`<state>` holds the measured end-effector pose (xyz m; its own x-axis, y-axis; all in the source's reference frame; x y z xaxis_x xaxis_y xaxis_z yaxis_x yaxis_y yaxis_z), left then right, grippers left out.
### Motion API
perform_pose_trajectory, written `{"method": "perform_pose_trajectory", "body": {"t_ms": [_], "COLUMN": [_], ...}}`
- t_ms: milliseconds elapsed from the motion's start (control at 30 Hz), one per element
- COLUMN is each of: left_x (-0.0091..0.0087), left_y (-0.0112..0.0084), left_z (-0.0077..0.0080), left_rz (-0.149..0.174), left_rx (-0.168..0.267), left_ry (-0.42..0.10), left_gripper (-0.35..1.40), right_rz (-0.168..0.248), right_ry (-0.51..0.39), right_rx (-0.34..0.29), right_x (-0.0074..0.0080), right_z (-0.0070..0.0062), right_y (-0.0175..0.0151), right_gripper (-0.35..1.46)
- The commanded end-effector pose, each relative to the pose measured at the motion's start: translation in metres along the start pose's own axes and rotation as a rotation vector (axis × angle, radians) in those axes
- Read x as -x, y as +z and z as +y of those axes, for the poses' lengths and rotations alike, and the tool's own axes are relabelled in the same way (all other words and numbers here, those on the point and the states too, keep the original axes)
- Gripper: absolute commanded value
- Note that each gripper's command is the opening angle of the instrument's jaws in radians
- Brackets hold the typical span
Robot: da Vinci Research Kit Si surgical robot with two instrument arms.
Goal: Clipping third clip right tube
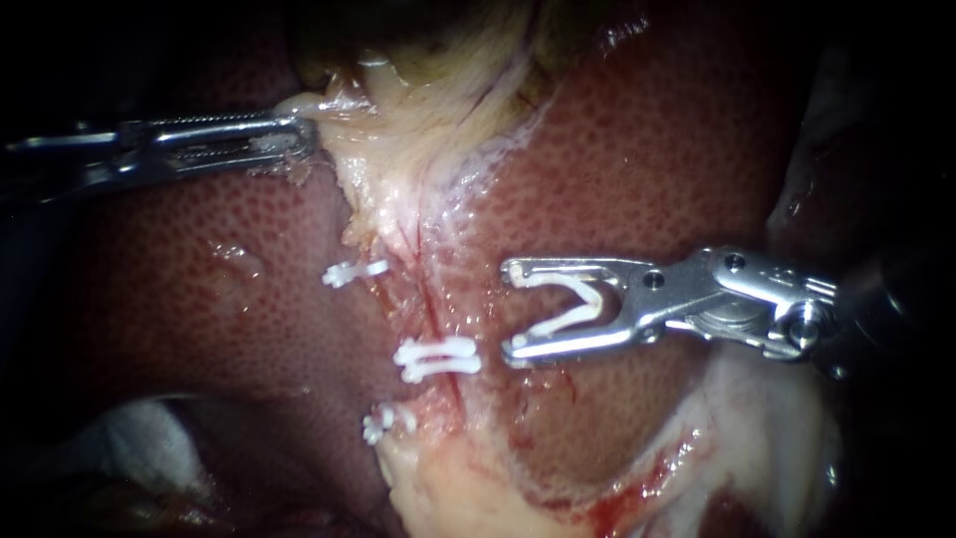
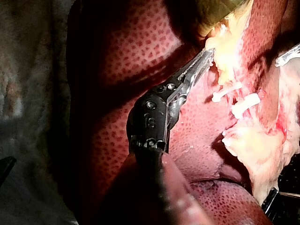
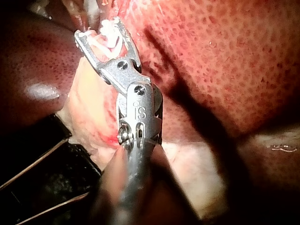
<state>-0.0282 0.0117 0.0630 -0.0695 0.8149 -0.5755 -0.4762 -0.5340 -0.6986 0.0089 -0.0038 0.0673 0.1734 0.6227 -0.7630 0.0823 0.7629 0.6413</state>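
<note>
The white V-shaped plastic clip [image 1: 590,299] sits right of centre. Each leg lies against a jaw of the right instrument [image 1: 510,311], whose jaws stand wide apart holding it. It is beside the thin reddish tube [image 1: 430,299] running down the centre, not around it. Two placed white clips [image 1: 436,359] cross that tube lower down. At upper left, the left instrument [image 1: 311,134] has its jaws clamped on pale yellowish tissue [image 1: 418,120] above the speckled red liver [image 1: 647,149]. Closing before the tube lies fully inside would likely catch only part of it, and crowding the placed clips could dislodge them.
</note>
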Motion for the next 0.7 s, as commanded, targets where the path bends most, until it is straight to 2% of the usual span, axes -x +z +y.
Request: {"method": "perform_pose_trajectory", "body": {"t_ms": [33,400,533,700], "left_x": [0.0,0.0,0.0,0.0], "left_y": [0.0,-0.0001,-0.0001,-0.0002], "left_z": [0.0,0.0001,0.0001,0.0004], "left_rz": [0.0,0.0,0.0,0.001], "left_rx": [0.0,-0.001,-0.001,-0.003], "left_ry": [0.0,0.0,0.0,-0.001], "left_gripper": [-0.35,-0.35,-0.35,-0.35], "right_rz": [0.0,0.0,-0.001,-0.014], "right_ry": [0.0,-0.002,-0.008,-0.008], "right_rx": [0.0,0.001,0.004,0.004], "right_x": [0.0,0.0003,0.0012,0.0032], "right_z": [0.0,0.0002,0.0007,0.0019], "right_y": [0.0,0.001,0.0025,0.0051], "right_gripper": [0.5,0.5,0.5,0.5]}}
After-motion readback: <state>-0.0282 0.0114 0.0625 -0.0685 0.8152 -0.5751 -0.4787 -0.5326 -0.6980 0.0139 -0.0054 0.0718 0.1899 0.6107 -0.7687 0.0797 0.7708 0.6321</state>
